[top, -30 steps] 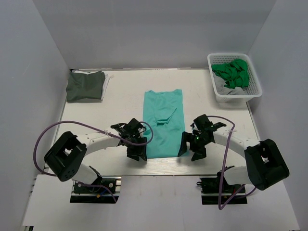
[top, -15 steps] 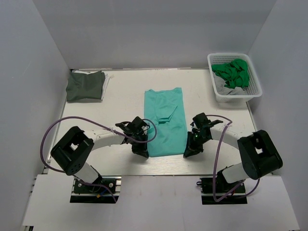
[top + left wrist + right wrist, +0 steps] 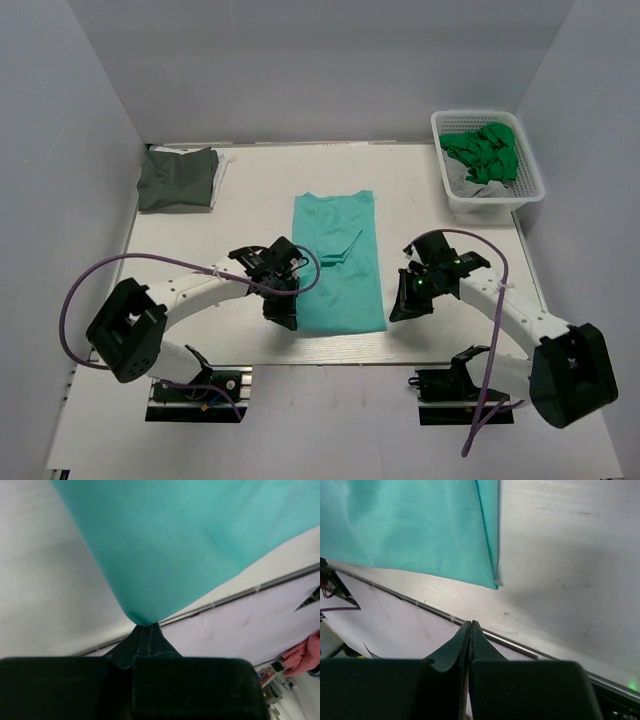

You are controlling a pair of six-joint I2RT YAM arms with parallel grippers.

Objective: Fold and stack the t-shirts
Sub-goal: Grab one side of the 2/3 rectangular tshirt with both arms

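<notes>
Far-L corner: folded shirt (image 3: 177,178) fills it, close to L wall.
Far-R corner: basket (image 3: 495,203) w/ green clothes; raised sides block a low pass.
Centre: teal shirt (image 3: 338,265) lies flat, room above it.
L lane: bare table (image 3: 250,200) btw the 2 shirts, open.
R lane: bare strip btw teal shirt & basket, open.
Near edge: left gripper (image 3: 284,318) on teal shirt's near-L corner, right gripper (image 3: 398,312) just beside near-R corner; both arms crowd it.
Sides: 3 walls (image 3: 60,150) box table in.

Bright, even light; soft shadows
</notes>
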